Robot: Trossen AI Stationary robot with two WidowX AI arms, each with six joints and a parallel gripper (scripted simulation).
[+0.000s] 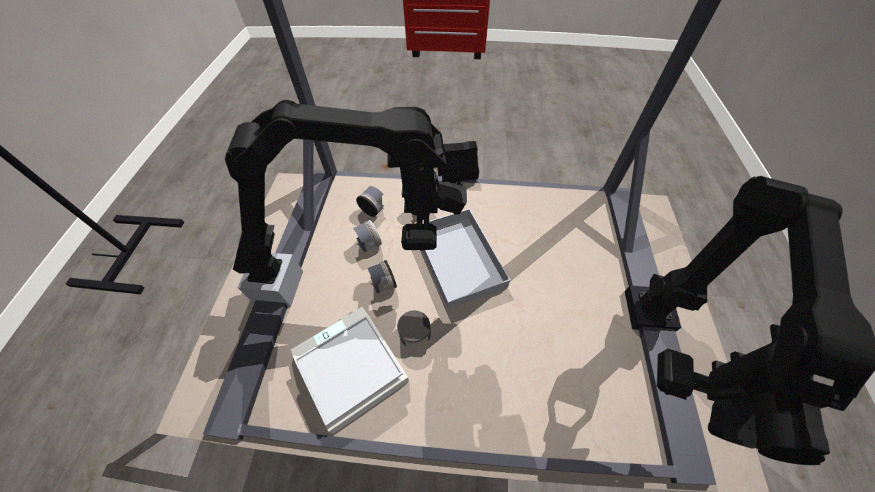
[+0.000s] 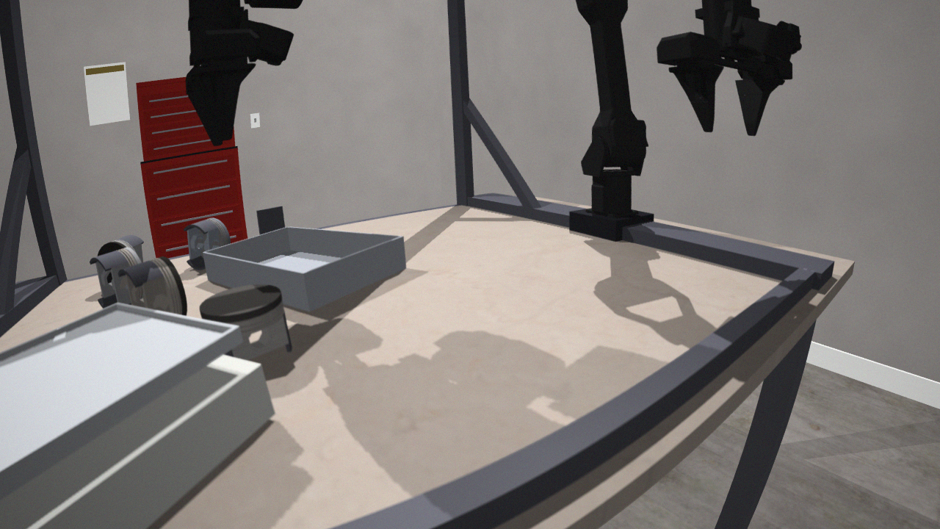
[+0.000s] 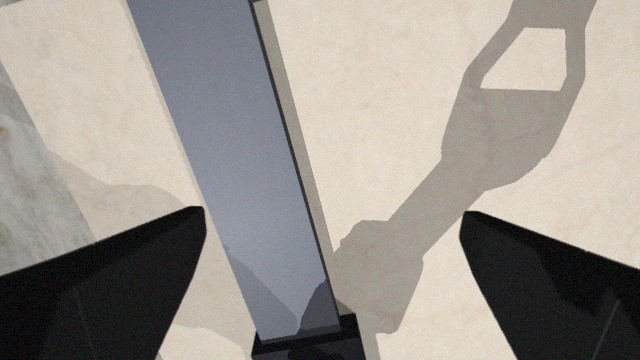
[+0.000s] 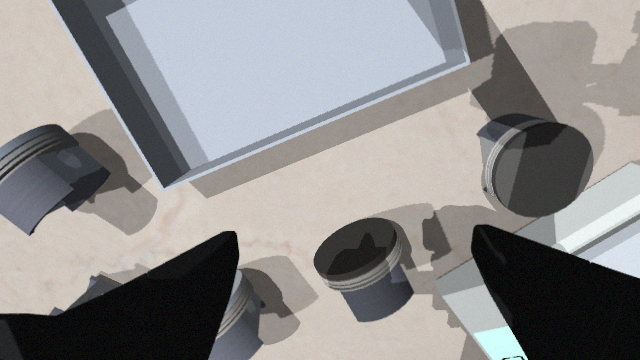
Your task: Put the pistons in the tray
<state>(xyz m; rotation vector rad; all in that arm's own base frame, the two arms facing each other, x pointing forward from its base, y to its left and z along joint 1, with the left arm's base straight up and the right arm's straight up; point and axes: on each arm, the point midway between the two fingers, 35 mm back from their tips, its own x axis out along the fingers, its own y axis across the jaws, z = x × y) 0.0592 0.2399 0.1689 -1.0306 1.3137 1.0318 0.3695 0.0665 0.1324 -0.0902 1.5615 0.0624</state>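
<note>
One piston [image 1: 413, 325] [image 2: 241, 306] [image 4: 542, 170] stands crown up beside the scale [image 1: 351, 370] [image 4: 555, 227], which reads 0. Three pistons lie tipped in a row: the nearest [image 1: 380, 277] [image 2: 154, 286] [image 4: 362, 260], the middle [image 1: 367, 236] [image 4: 241, 325] and the far one [image 1: 370, 200]. Another piston [image 2: 208, 239] [image 4: 40, 170] lies by the tray's far corner, hidden in the top view. The steel tray [image 1: 461, 263] [image 2: 355, 266] [image 4: 300, 75] is empty. My right gripper [image 2: 221, 141] [image 4: 354, 240] is open, high above the pistons. My left gripper [image 2: 729, 133] [image 3: 334, 222] is open and empty.
Dark frame beams [image 1: 415, 452] [image 3: 235, 175] edge the table, with upright posts [image 1: 660, 98] at its far corners. The left arm stands at the side opposite the pistons. A red drawer cabinet [image 1: 446, 21] stands beyond the table.
</note>
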